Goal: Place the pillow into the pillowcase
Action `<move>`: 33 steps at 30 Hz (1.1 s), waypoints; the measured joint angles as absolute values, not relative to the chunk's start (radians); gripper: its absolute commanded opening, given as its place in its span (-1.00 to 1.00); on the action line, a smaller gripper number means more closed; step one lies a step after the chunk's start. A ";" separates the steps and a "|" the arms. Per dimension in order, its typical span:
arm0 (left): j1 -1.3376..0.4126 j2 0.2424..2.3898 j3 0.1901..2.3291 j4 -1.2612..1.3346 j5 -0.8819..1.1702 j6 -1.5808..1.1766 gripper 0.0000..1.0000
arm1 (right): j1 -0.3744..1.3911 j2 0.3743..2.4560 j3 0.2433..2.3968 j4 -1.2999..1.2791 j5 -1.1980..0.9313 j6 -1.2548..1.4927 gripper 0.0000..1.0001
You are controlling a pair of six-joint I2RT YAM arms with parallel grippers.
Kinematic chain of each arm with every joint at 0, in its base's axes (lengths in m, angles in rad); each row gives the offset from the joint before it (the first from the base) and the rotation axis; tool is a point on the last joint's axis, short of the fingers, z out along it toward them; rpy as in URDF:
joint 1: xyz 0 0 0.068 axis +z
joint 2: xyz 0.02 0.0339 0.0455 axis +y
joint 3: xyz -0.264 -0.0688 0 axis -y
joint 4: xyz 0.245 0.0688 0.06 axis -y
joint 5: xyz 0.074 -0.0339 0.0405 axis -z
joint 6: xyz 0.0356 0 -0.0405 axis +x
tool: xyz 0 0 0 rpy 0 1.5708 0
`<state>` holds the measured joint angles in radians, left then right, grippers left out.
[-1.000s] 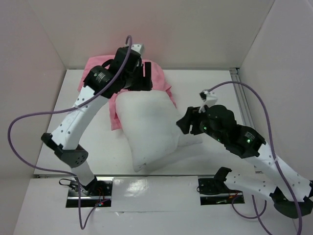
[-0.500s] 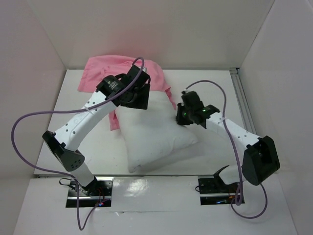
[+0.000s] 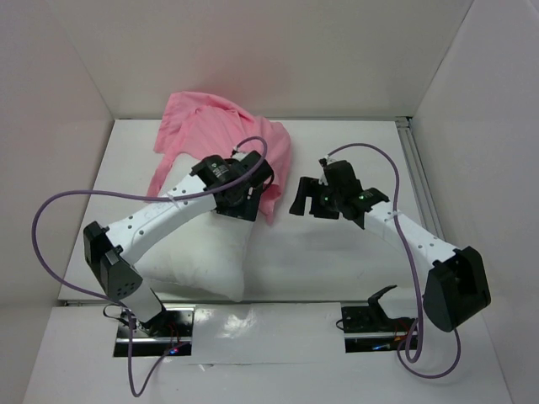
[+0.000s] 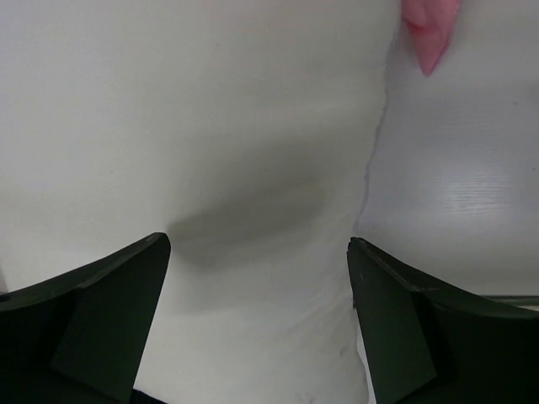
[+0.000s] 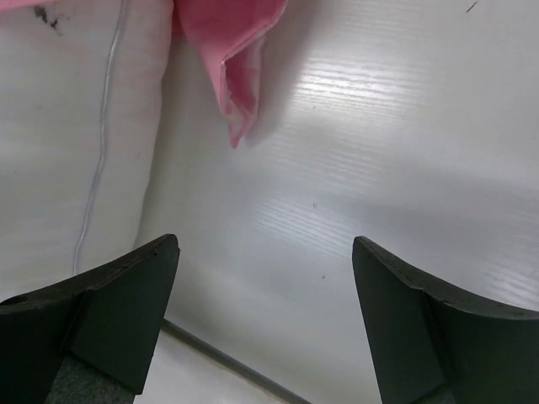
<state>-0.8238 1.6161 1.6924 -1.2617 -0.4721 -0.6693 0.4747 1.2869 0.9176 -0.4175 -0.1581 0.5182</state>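
Pillow [image 3: 200, 257] outside pillowcase [image 3: 210, 126]; left jaws, right jaws spread, empty. Suggest right pinches hanging pink corner; left feeds pillow in.

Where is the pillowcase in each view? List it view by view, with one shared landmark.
Top external: pillowcase bunched at upper centre-left, one corner hanging down.
Left wrist: only its pink tip, top right.
Right wrist: its pink corner, top centre.
Shared landmark: the edge of the white pillow beside that corner.
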 measured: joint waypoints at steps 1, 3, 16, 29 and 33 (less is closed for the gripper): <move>-0.838 1.616 1.672 -1.264 -0.488 -0.688 1.00 | 0.473 1.287 0.912 -0.418 -0.166 0.517 0.82; -0.862 1.622 1.644 -1.281 -0.522 -0.725 1.00 | 0.472 1.287 0.908 -0.419 -0.185 0.514 0.82; -0.903 1.827 1.590 -1.328 -0.678 -0.845 -1.00 | 0.515 1.562 0.949 -0.261 -0.249 0.528 0.84; -0.792 1.711 1.762 -1.306 -0.591 -0.737 -1.00 | 0.542 1.884 1.116 -0.018 -0.242 0.594 -0.94; -0.772 1.711 1.826 -1.301 -0.542 -0.702 -1.00 | 0.557 1.914 1.185 -0.026 -0.208 0.592 -1.00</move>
<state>-0.7719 1.7111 1.8256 -1.3010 -0.5423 -0.7017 0.5571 1.9144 1.1854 -0.0261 -0.2077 0.5922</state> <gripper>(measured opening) 0.051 0.012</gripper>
